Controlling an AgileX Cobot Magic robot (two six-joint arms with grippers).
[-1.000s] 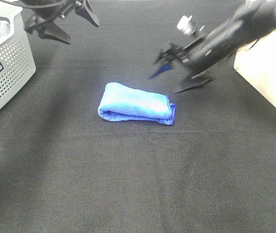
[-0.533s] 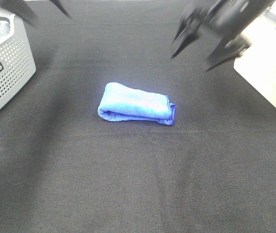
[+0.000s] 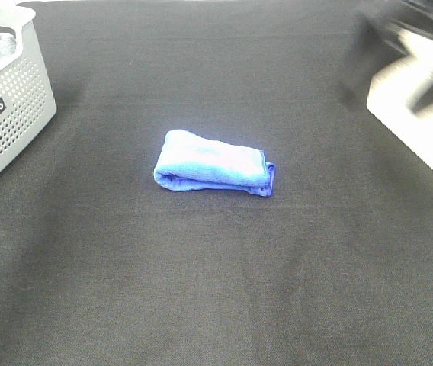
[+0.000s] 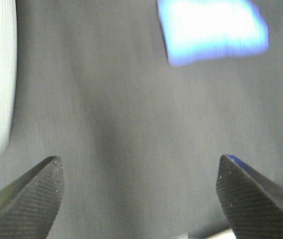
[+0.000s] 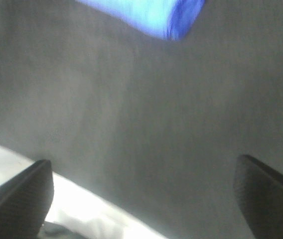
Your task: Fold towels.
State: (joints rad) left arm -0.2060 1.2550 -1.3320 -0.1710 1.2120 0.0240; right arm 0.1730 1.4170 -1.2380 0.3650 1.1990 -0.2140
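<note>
Towel (image 3: pixel 213 164) lies folded on black cloth (image 3: pixel 216 282) (tools apart).

folded blue towel (image 3: pixel 214 169), lying flat on the black cloth.

the towel is a compact oblong bundle of soft blue fabric, layered edges stacked at one short end, rounded fold at the other. it lies well ahead of the left fingers (image 4: pixel 34 191) and clear of them, and likewise well ahead of the right fingers (image 5: pixel 266 199), touching neither pair.
</note>
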